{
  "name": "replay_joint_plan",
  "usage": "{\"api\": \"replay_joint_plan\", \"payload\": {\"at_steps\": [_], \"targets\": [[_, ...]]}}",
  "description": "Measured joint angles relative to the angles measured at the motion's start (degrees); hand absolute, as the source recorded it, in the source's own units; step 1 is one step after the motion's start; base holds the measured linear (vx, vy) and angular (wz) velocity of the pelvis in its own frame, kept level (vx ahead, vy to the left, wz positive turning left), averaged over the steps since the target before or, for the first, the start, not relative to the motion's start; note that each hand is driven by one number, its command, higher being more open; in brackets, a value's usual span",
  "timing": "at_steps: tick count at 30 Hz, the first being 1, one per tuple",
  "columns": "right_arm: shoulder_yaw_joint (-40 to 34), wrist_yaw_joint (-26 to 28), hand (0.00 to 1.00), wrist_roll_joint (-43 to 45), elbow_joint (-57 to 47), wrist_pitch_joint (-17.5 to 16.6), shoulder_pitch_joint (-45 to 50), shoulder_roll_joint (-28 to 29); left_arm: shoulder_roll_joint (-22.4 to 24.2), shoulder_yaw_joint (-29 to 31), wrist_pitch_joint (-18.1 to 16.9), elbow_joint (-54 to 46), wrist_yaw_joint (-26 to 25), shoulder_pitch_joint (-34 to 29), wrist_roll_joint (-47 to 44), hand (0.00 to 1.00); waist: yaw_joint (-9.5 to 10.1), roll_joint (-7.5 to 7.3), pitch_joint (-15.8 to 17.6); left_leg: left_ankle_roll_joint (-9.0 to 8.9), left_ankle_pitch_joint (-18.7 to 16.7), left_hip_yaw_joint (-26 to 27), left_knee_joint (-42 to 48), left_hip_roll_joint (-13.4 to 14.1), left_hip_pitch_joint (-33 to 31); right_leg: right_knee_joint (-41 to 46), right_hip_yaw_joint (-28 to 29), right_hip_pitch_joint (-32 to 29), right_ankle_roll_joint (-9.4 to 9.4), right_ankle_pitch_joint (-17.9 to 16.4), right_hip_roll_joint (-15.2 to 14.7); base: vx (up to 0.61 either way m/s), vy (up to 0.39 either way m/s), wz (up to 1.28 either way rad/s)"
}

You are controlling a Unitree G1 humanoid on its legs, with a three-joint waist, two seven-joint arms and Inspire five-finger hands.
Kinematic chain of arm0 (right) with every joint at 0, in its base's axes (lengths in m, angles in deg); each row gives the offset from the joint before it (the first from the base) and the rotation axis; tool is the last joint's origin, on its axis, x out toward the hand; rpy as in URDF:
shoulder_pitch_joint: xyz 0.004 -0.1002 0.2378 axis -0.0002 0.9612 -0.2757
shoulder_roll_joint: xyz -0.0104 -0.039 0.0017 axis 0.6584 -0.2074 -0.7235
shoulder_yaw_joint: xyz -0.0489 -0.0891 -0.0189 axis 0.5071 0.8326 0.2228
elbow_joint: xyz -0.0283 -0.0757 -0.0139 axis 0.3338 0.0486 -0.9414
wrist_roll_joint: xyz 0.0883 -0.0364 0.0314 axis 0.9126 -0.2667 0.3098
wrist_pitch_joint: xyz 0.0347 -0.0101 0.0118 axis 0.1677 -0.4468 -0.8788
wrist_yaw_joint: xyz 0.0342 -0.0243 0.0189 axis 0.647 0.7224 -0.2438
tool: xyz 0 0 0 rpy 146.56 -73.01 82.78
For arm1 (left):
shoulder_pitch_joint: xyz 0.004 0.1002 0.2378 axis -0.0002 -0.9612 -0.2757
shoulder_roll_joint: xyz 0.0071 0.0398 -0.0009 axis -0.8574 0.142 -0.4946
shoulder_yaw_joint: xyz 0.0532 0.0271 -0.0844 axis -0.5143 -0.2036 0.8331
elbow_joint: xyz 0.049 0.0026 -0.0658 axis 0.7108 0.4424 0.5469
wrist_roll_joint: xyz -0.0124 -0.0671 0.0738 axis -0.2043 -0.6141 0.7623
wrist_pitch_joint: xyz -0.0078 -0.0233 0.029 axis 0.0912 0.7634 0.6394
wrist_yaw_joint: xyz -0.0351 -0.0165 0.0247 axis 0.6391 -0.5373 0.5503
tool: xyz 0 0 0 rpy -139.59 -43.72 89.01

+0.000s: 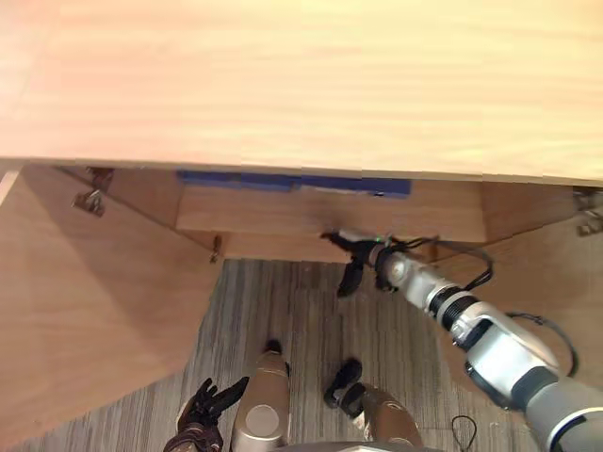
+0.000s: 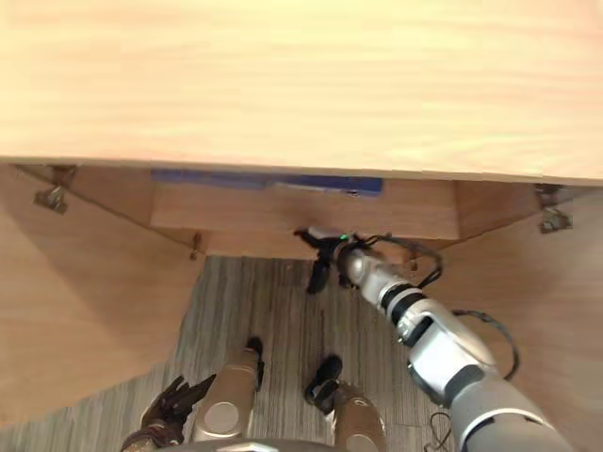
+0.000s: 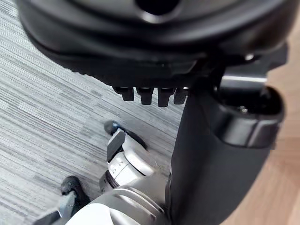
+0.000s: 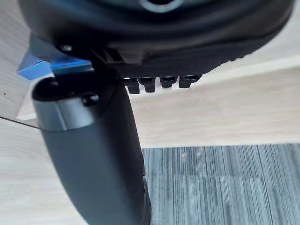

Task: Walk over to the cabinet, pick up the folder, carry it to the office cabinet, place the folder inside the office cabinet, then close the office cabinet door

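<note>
Left eye view, looking down: a blue folder (image 1: 283, 180) lies on a shelf inside the open cabinet (image 1: 301, 75), a pale speck on it perhaps a label, unreadable; right hand (image 1: 367, 256) just before it, fingers loose and empty; left hand (image 1: 203, 407) low, fingers spread.

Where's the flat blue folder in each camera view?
Left eye view: flat blue folder on the wooden shelf under the cabinet top.
Right eye view: same shelf, left of centre.
Right wrist view: blue corner beside the right hand's thumb.
Shared landmark: right hand below the shelf.
</note>
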Motion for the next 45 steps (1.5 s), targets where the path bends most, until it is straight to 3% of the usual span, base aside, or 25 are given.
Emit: {"api": "replay_joint_plan", "payload": {"at_steps": [2,3,4,6,8,10,12,16,19,21,23,25,26,27,28,29,30,33,39,45], "targets": [[-0.8,0.7,1.0,0.3,3.0,-0.1,3.4,2.7,0.7,0.5,-0.2,0.9,-0.4,0.8,1.0,1.0,0.32,-0.22,-0.7,-0.95,0.5,-5.7,-10.0,-1.0,2.9,-0.5,3.0,0.6,0.57,0.4,1.0,0.07,0.106,-1.12],[-4.3,0.9,1.0,1.3,4.2,-0.1,8.3,4.2,0.8,0.8,-0.3,2.1,-0.7,1.6,2.3,1.0,0.18,-0.07,-1.6,-0.45,4.6,-6.2,-15.9,-0.1,4.9,-0.5,5.2,0.7,0.89,0.6,2.0,0.11,0.168,-0.95],[-8.7,0.7,1.0,2.1,5.5,0.2,13.3,6.0,0.1,1.7,-0.3,3.2,-1.1,2.5,3.7,1.0,-0.9,-1.79,-2.7,-0.53,6.4,-5.0,-17.5,-0.7,5.9,-1.8,7.1,0.6,2.33,1.9,1.4,0.11,0.188,-0.75],[-17.6,0.4,1.0,3.6,7.6,0.7,20.7,8.3,-0.2,3.0,-0.2,4.2,-1.4,2.9,6.9,1.0,-2.88,-3.08,-4.0,-0.44,6.4,-1.4,-18.2,-1.1,8.4,-5.4,11.2,2.6,3.66,3.9,1.3,0.1,0.179,-0.84],[-23.7,-0.8,1.0,4.4,7.8,1.0,24.3,9.3,-0.3,3.0,-0.2,4.5,-1.7,2.7,8.8,1.0,-4.09,-2.9,-4.3,-0.38,6.4,2.2,-19.3,-1.0,11.4,-7.0,15.1,3.8,4.25,5.8,1.4,0.04,0.13,-1.25],[-32.0,-3.8,1.0,6.8,7.7,1.4,29.0,10.1,0.4,3.4,-0.2,5.7,-2.1,3.0,11.2,1.0,-7.03,-1.5,-6.3,1.32,6.3,7.1,-21.8,-1.2,14.9,-8.7,20.4,4.0,5.57,8.0,1.4,0.0,0.151,-1.26],[-37.0,-6.7,1.0,9.2,7.2,1.5,31.9,10.1,0.9,3.4,-0.3,6.5,-2.7,4.4,13.1,1.0,-8.69,-0.55,-7.3,2.06,6.4,10.5,-23.7,-1.6,17.4,-8.8,24.0,3.6,6.23,9.0,1.5,-0.06,0.123,-1.04],[-44.2,-11.8,1.0,13.4,3.3,1.5,40.0,12.1,2.5,2.8,-1.0,7.5,-4.2,6.7,15.8,1.0,-10.8,-0.37,-8.0,3.39,6.3,18.2,-25.6,-1.9,22.5,-7.8,29.3,3.3,6.74,10.8,2.3,-0.1,0.073,-0.96],[-46.9,-14.1,1.0,15.2,2.3,1.6,42.3,14.1,3.9,2.8,-1.0,8.7,-4.5,7.4,16.2,1.0,-11.21,-0.35,-8.4,4.86,5.8,24.8,-25.3,-1.0,23.8,-8.1,22.4,1.5,5.68,13.2,1.8,-0.2,0.011,-1.2],[-50.6,-16.0,1.0,16.9,1.5,1.6,43.5,15.9,4.7,2.7,-0.9,8.8,-4.7,7.1,16.7,1.0,-12.0,1.17,-8.4,5.15,5.8,30.6,-24.8,0.8,25.1,1.8,1.9,0.3,1.66,8.1,-5.7,-0.23,-0.035,-1.2],[-52.8,-17.7,1.0,19.2,0.2,1.4,45.0,16.1,5.5,2.7,-0.8,9.3,-5.2,5.7,16.7,1.0,-11.92,3.34,-10.1,4.43,5.9,34.0,-24.6,3.3,25.9,9.4,-3.6,0.7,0.78,6.2,-9.7,-0.07,-0.052,-1.15],[-54.9,-18.8,1.0,21.7,-0.9,1.2,46.4,16.4,5.4,2.7,-0.7,10.4,-5.4,4.9,16.5,1.0,-12.13,3.2,-11.6,2.84,6.6,35.8,-24.9,5.0,26.5,13.1,-3.2,2.6,1.79,4.9,-13.1,-0.03,-0.205,-0.75],[-56.3,-19.6,1.0,22.3,-0.9,1.3,47.1,16.9,4.5,2.2,-0.7,10.6,-5.4,4.9,16.5,1.0,-12.12,1.54,-12.2,0.98,7.0,36.2,-25.3,4.8,26.8,10.9,-2.0,4.0,5.68,2.8,-13.9,0.0,-0.33,-0.49],[-57.7,-20.1,1.0,22.6,-0.8,1.3,47.5,17.4,3.6,2.0,-0.7,10.9,-5.4,5.1,16.5,1.0,-11.99,0.67,-12.4,-0.92,7.0,34.9,-26.4,3.8,26.9,7.4,-2.4,5.2,7.59,0.3,-12.5,0.0,-0.451,-0.68],[-59.9,-21.1,1.0,24.4,-0.3,1.4,48.1,15.8,4.8,1.3,-0.4,12.0,-5.5,5.0,16.5,1.0,-12.14,3.37,-13.1,-1.24,7.5,30.9,-29.3,4.3,27.4,2.2,-2.3,6.8,6.53,2.4,-7.8,-0.02,-0.265,-0.57],[-60.5,-21.5,1.0,24.8,0.0,1.4,48.4,15.4,5.0,0.7,-0.4,12.0,-5.5,4.8,16.5,1.0,-12.17,3.92,-13.4,-0.96,7.7,30.1,-30.1,4.4,27.6,0.1,-2.1,7.4,6.12,3.3,-6.1,-0.03,-0.204,-0.68],[-61.4,-22.2,1.0,26.2,0.7,1.4,48.5,14.8,5.0,0.2,-0.5,11.9,-5.5,4.6,16.6,1.0,-12.0,4.39,-13.8,-0.65,8.4,29.3,-31.1,4.8,27.9,-2.9,-1.4,7.9,4.84,4.6,-2.9,-0.03,-0.052,-0.58],[-62.1,-23.6,1.0,26.8,0.6,1.3,48.5,14.2,4.2,-0.6,-0.1,11.9,-5.3,4.8,16.7,1.0,-12.83,3.65,-14.0,-1.28,10.3,28.9,-31.6,6.8,27.8,-5.5,-0.3,7.7,3.58,5.4,0.8,-0.01,-0.129,-0.44],[-66.2,-25.4,1.0,26.5,-4.7,1.5,48.1,12.6,4.3,-1.2,-0.1,11.8,-6.3,4.4,16.5,1.0,-13.36,4.25,-14.4,-1.78,11.7,26.9,-33.2,6.6,27.3,-5.3,-1.8,7.7,3.14,5.4,0.7,0.02,-0.023,0.13],[-66.1,-25.9,1.0,26.3,-8.9,1.4,39.1,9.2,3.9,-1.7,-0.1,10.3,-6.3,2.9,16.5,1.0,-12.95,4.92,-15.3,-1.45,13.1,25.0,-34.6,5.2,26.8,-4.7,-3.1,7.7,3.37,5.6,-0.7,0.0,0.036,0.18]]}}
